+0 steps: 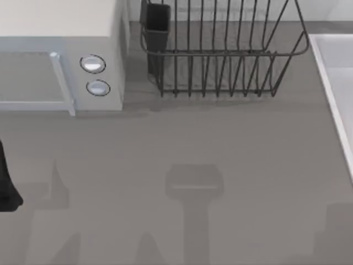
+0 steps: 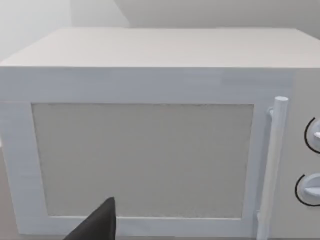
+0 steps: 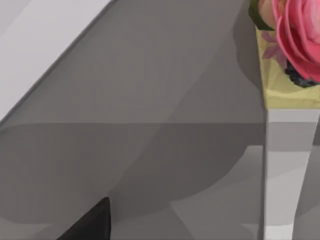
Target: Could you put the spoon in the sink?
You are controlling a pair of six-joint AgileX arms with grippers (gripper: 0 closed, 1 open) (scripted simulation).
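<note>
The pale grey-white rectangular sink (image 1: 336,83) with its raised rim sits at the grey counter's (image 1: 220,149) right edge, beside the dark wire dish rack (image 1: 220,55) along the back; no spoon can be made out. The left arm's black gripper (image 1: 6,182) waits at the left edge, facing the white boxy microwave (image 2: 150,125), seemingly parked before any reach. Whether either gripper's jaws are released or clenched cannot be told.

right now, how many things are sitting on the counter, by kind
microwave: 1
wire dish rack: 1
dark cup in the rack: 1
sink: 1
yellow pot with a pink flower: 1
total: 5
</note>
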